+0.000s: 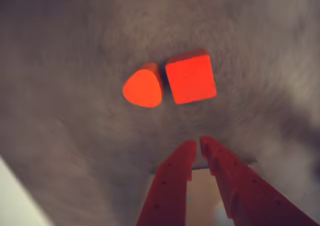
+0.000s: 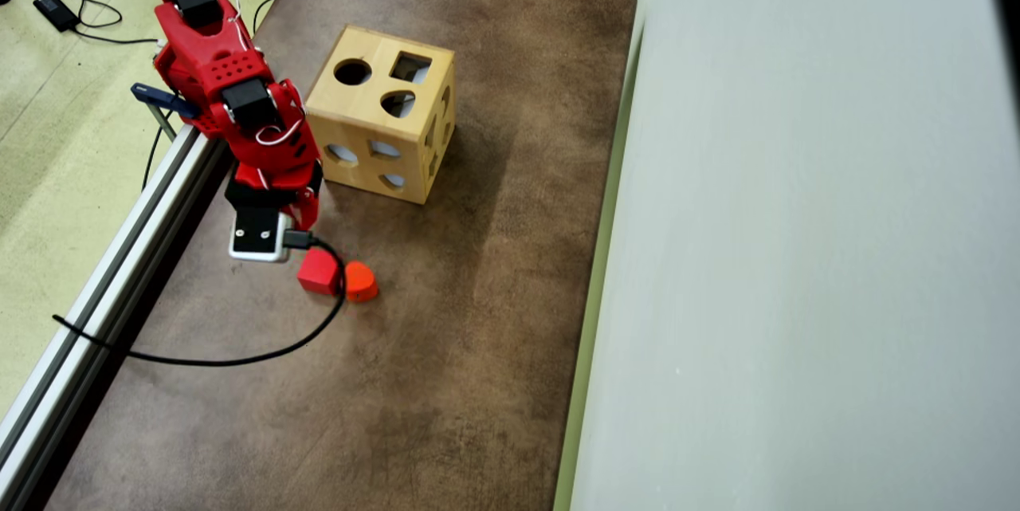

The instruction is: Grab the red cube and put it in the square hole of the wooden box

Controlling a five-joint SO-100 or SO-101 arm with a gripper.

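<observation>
Beyond our empty, nearly closed jaws: red cube (image 1: 190,79) straight ahead, apart, orange rounded block (image 1: 143,88) just off its left side in wrist view.

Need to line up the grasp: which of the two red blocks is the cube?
The red cube is the square-faced block, right in the wrist view. The rounded block close beside it has a curved outline.

Wrist view blurred throughout, gripper (image 1: 197,145) fingers cut off by the bottom edge; overhead view: fingertips hidden under the arm (image 2: 239,104), wooden box (image 2: 381,124) interior showing pale patches through most of its holes, table (image 2: 446,351) cut off at near edge, possibly farther too.
</observation>
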